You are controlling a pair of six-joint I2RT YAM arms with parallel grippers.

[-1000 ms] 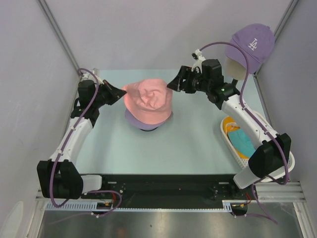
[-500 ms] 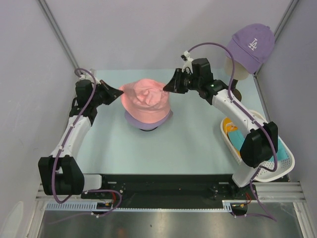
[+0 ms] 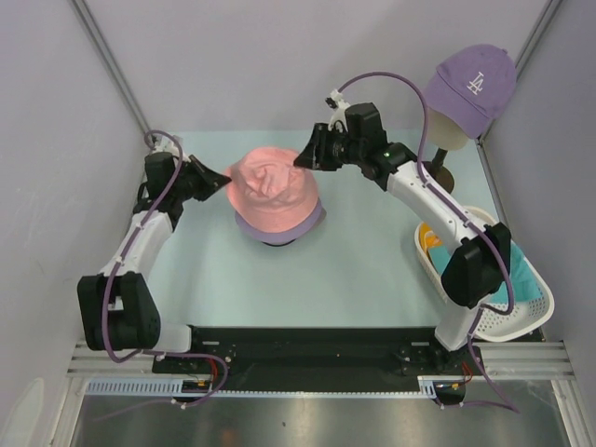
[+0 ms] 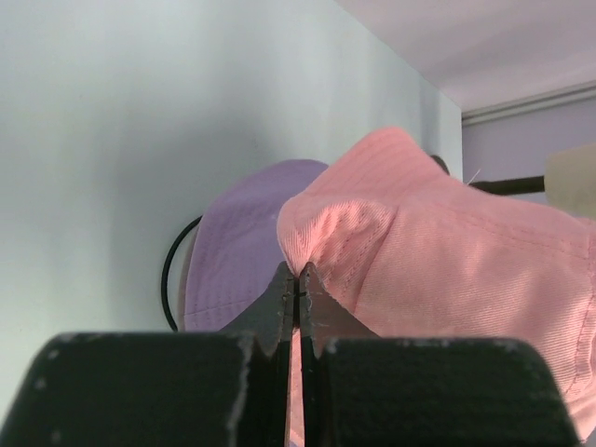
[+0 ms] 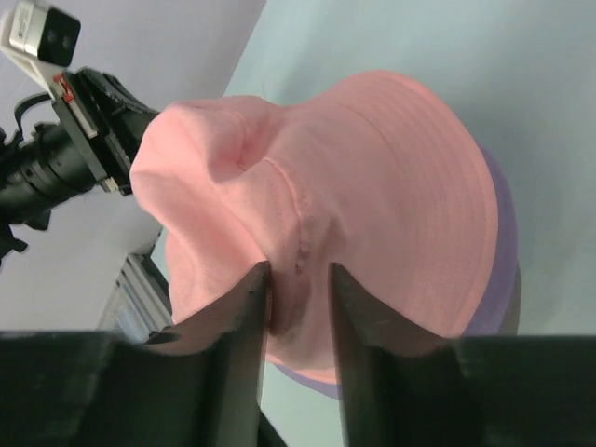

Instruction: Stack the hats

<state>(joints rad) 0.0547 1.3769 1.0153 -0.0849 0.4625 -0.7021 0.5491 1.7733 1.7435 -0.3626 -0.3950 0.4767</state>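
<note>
Overhead camera looking down, wrist cameras close, sharing pink hat [image 5: 372, 186]

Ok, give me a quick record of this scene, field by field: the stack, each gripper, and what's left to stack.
stack: pink hat sits over lavender hat
left gripper: shut on the pink hat's left brim
right gripper: partly open around a fold at the pink hat's far right side
basket: on the right, holds orange hat and teal hat
not yet stacked: orange and teal
other: purple cap on mannequin head, far right corner
</note>
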